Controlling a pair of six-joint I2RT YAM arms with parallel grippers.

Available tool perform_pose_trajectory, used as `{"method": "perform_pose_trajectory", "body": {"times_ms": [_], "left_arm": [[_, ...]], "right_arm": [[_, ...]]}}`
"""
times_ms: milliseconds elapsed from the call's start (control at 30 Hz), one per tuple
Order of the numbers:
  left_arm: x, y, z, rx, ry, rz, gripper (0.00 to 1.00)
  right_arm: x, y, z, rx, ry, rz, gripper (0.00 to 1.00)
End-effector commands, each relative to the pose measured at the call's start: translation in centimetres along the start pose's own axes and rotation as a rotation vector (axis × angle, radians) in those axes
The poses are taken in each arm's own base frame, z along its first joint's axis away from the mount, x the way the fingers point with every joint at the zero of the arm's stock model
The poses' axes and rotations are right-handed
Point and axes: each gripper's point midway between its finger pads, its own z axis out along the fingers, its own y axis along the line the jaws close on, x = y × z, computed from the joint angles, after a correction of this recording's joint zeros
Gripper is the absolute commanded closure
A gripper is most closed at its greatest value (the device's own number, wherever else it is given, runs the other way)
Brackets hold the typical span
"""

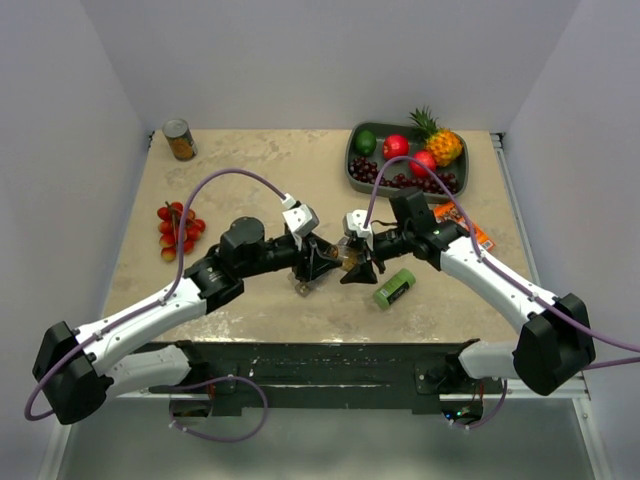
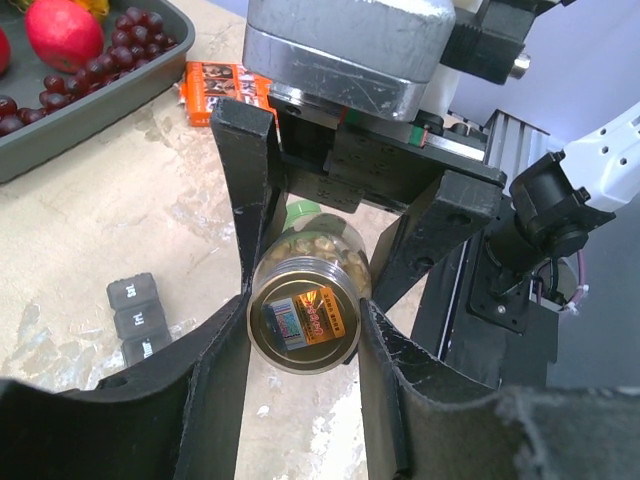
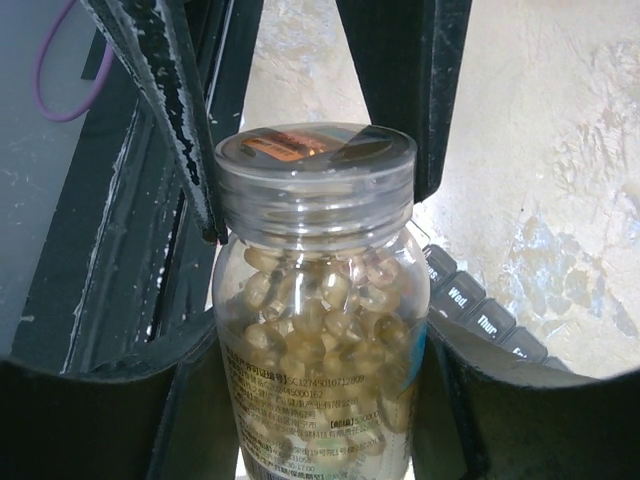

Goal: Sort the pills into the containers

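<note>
A clear pill bottle (image 3: 320,330) full of yellowish-amber pills (image 3: 330,300) is held off the table between both grippers at the centre (image 1: 346,262). My right gripper (image 3: 320,375) is opening around the bottle's body. My left gripper (image 2: 305,318) is closed around the bottle's cap (image 2: 303,315), which carries an orange sticker; its fingers (image 3: 415,100) flank the cap in the right wrist view. The grey pill organiser (image 2: 133,318) lies on the table under the bottle, lids shut, with day labels showing (image 3: 480,322). From above only its end shows (image 1: 302,289).
A green cylinder (image 1: 394,288) lies just right of the grippers. A dark fruit tray (image 1: 352,172) stands at the back right, with an orange packet (image 1: 462,220) near it. Cherry tomatoes (image 1: 178,228) lie on the left and a can (image 1: 180,140) at the back left.
</note>
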Motion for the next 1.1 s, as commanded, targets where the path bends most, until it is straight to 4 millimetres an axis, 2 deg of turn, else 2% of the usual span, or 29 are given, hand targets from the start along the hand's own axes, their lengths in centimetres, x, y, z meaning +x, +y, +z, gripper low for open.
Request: {"method": "perform_pose_trajectory", "body": {"times_ms": [0, 67, 100, 333, 433, 633, 667, 767, 833, 867, 933, 1067], "left_arm": [[-1.6, -0.4, -1.1, -0.017, -0.041, -0.006, 1.00], [-1.5, -0.1, -1.4, -0.037, -0.041, -0.018, 1.00], [-1.5, 0.0, -1.6, -0.044, -0.041, -0.027, 1.00], [-1.1, 1.5, -3.4, -0.145, -0.022, -0.057, 1.00], [-0.4, 3.6, -5.0, -0.267, 0.020, -0.085, 1.00], [0.2, 10.4, -9.5, -0.608, 0.071, -0.139, 1.00], [0.2, 12.7, -11.1, -0.734, 0.068, -0.139, 1.00], [1.5, 16.5, -13.6, -0.921, 0.116, -0.157, 1.00], [3.0, 18.7, -14.1, -0.988, 0.178, -0.179, 1.00], [3.5, 20.1, -14.9, -1.041, 0.191, -0.191, 1.00], [4.6, 22.1, -15.1, -1.082, 0.225, -0.202, 1.00], [5.5, 25.6, -15.9, -1.136, 0.242, -0.240, 1.00]], "right_arm": [[-1.9, -0.4, -0.5, 0.016, -0.043, -0.051, 0.25], [-1.9, -0.4, -0.6, 0.017, -0.045, -0.052, 0.12], [-1.8, -0.5, -0.6, 0.021, -0.040, -0.049, 0.01], [-1.8, -1.0, -1.3, 0.050, -0.032, -0.068, 0.01], [-1.8, -1.5, -2.4, 0.085, -0.025, -0.078, 0.01], [-1.8, -2.5, -4.0, 0.143, -0.032, -0.071, 0.01], [-1.7, -2.7, -4.1, 0.150, -0.032, -0.070, 0.01], [-1.6, -2.8, -4.1, 0.156, -0.032, -0.064, 0.01], [-1.5, -2.9, -4.0, 0.158, -0.030, -0.061, 0.01], [-1.5, -2.9, -4.0, 0.159, -0.030, -0.059, 0.01], [-1.3, -3.1, -4.0, 0.163, -0.028, -0.057, 0.01], [-1.2, -3.1, -3.9, 0.163, -0.027, -0.053, 0.01]]}}
